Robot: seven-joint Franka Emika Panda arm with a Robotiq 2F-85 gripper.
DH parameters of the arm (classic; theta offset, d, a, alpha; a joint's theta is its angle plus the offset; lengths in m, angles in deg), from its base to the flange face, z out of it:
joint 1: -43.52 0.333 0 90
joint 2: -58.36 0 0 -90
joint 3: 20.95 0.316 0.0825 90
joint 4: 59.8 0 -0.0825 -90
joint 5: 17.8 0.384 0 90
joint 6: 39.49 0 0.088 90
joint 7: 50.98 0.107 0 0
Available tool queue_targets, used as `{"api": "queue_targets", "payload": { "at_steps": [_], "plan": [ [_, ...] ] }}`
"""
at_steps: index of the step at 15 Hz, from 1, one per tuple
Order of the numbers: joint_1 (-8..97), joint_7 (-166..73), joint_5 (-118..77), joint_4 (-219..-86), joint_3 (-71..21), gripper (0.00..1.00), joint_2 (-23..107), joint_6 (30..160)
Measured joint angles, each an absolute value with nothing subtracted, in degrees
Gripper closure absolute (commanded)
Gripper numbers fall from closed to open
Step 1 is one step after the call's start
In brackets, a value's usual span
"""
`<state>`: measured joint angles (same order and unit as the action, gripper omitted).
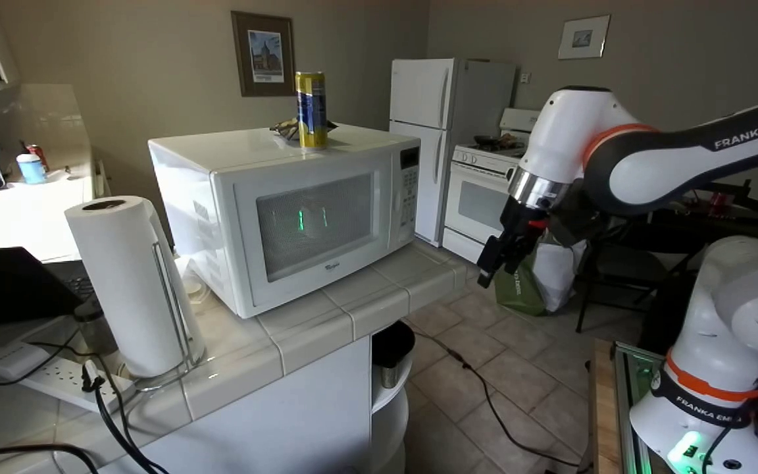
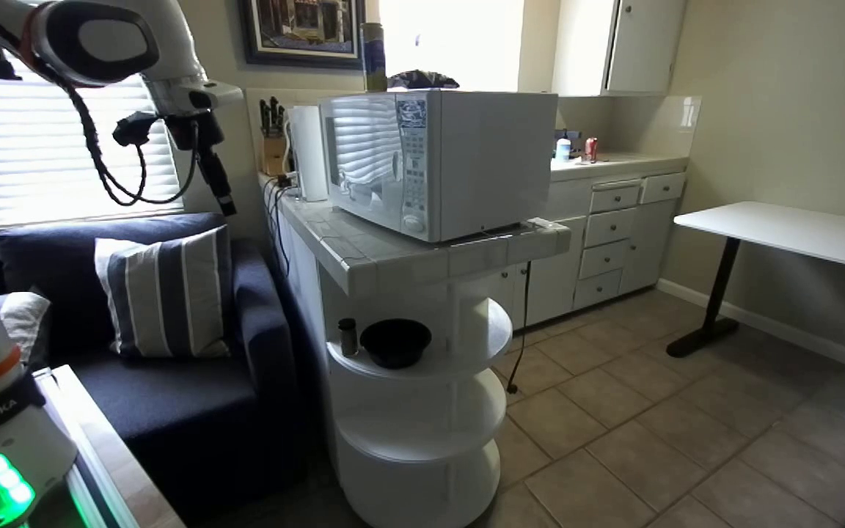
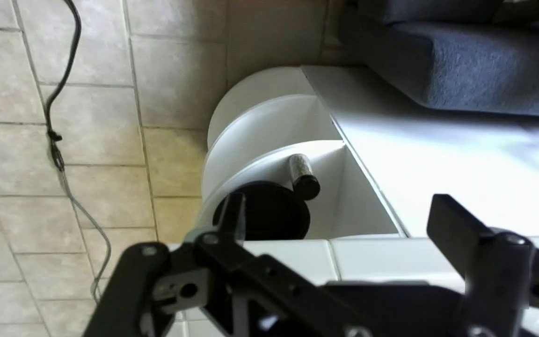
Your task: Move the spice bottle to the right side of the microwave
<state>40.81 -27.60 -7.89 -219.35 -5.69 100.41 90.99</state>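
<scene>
A: ok so where's the spice bottle (image 3: 303, 176)?
B: On the top rounded white shelf (image 2: 461, 345), right under the near corner of the tiled surface (image 2: 365, 240) in an exterior view. Upright, just beside a black bowl (image 3: 274, 215).
A: Looks like what?
B: Small slim cylinder, greyish-brown body, dark round cap. At least I read it as that one; there's another dark jar (image 1: 96, 327) on the surface, half hidden behind the paper towel roll (image 1: 132, 283), so can't say for sure.
A: And the gripper (image 3: 339, 210)?
B: Fingers spread wide, hanging in the air well apart from the bottle. The microwave (image 1: 313, 217) sits up on the surface, close to its end edge.
</scene>
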Motion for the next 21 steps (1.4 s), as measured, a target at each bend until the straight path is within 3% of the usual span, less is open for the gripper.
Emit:
{"api": "queue_targets", "payload": {
  "at_steps": [5, 10, 14, 21],
  "plan": [
    [37.3, -15.1, -15.9, -219.3, 2.5, 0.0, 87.0, 106.1],
    [25.8, 2.9, -35.4, -219.1, 11.1, 0.0, 74.0, 117.2],
    [15.2, 13.9, -52.6, -218.8, 17.2, 0.0, 68.8, 118.2],
    [13.9, 14.8, -54.3, -218.5, 18.2, 0.0, 67.7, 118.2]
  ]
}}
